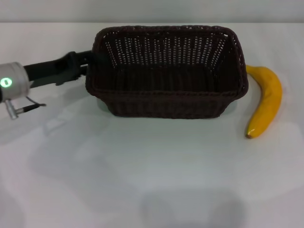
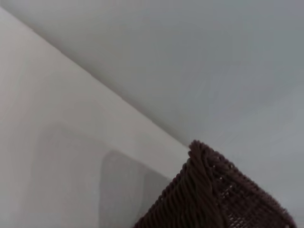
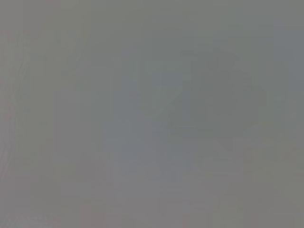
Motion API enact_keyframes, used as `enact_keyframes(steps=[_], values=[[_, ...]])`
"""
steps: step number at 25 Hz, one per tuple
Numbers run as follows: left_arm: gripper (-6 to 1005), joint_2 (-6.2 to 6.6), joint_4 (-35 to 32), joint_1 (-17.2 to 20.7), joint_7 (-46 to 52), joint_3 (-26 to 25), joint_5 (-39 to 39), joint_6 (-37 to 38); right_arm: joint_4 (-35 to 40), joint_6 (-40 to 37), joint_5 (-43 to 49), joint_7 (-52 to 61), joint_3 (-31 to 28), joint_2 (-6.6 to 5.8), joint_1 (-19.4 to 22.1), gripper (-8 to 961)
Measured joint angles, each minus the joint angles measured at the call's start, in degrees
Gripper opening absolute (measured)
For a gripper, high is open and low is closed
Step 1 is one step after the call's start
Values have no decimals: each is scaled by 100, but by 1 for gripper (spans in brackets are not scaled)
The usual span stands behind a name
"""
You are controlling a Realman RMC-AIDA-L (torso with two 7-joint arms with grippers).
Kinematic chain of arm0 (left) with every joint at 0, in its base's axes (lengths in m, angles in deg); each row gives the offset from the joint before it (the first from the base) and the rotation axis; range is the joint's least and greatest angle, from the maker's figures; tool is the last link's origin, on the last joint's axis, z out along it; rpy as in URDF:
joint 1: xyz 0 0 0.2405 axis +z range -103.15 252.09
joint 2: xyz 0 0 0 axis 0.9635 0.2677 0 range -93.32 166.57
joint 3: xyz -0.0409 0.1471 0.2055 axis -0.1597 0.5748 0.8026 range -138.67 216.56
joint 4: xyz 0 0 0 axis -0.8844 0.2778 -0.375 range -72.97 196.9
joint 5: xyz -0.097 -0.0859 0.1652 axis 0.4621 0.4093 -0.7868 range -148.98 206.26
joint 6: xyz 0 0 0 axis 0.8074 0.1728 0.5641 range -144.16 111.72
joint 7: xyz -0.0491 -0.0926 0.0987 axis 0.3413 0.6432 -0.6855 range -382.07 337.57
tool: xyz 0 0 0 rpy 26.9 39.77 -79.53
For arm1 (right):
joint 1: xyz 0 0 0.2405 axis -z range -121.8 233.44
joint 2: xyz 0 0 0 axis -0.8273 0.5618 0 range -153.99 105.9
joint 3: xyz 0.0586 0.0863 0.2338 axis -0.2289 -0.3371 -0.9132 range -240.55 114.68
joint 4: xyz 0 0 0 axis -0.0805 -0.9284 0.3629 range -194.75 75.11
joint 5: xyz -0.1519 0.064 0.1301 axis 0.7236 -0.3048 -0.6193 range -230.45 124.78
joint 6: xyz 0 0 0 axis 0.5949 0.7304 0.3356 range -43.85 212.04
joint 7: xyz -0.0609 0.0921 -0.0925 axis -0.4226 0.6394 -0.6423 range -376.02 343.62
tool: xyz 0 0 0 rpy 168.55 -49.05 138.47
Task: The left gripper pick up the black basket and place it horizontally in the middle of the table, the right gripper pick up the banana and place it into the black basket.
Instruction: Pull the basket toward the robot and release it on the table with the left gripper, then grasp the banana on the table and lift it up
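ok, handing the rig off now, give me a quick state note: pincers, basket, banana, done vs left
Left pincer: at the left end wall of the black basket; its fingertips are hidden by the rim, but it is opening to let go.
Right pincer: not in any view.
Basket: lying lengthwise across the table, roughly central, open side up, nothing inside.
Banana: on the table just beside the basket's right end, untouched.
Done: basket looks placed.
Left: finish releasing and withdraw the left arm, then right arm picks the banana and puts it in the basket.
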State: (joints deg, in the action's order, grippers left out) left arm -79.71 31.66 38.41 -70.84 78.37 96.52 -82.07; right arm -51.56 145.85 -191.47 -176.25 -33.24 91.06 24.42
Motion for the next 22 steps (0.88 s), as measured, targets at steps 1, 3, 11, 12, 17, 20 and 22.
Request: enact_keyframes(steps=[1, 3, 11, 12, 17, 20, 22], values=[[663, -3, -120, 127, -56, 0, 117, -82, 0, 0, -5, 0, -2, 2, -5, 870], [683, -18, -327, 368, -215, -3, 403, -255, 1, -6, -15, 0, -17, 7, -10, 870], [710, -11, -416, 1207, -1632, -6, 2149, -572, 0, 2, -45, 55, -65, 17, 1, 869], [710, -14, -404, 1282, -1847, -6, 2363, -578, -8, 3, -48, 66, -67, 19, 2, 869], [708, -110, -165, 1687, -3201, -73, 3838, -572, -45, -8, -50, 450, -65, 19, 22, 869], [707, -222, 203, 1767, -4269, -317, 4688, -581, -19, -18, -26, 953, -25, 3, 89, 869], [706, -263, 492, 1776, -5019, -436, 5069, -579, 3, -23, 1, 1379, 0, -25, 147, 868]])
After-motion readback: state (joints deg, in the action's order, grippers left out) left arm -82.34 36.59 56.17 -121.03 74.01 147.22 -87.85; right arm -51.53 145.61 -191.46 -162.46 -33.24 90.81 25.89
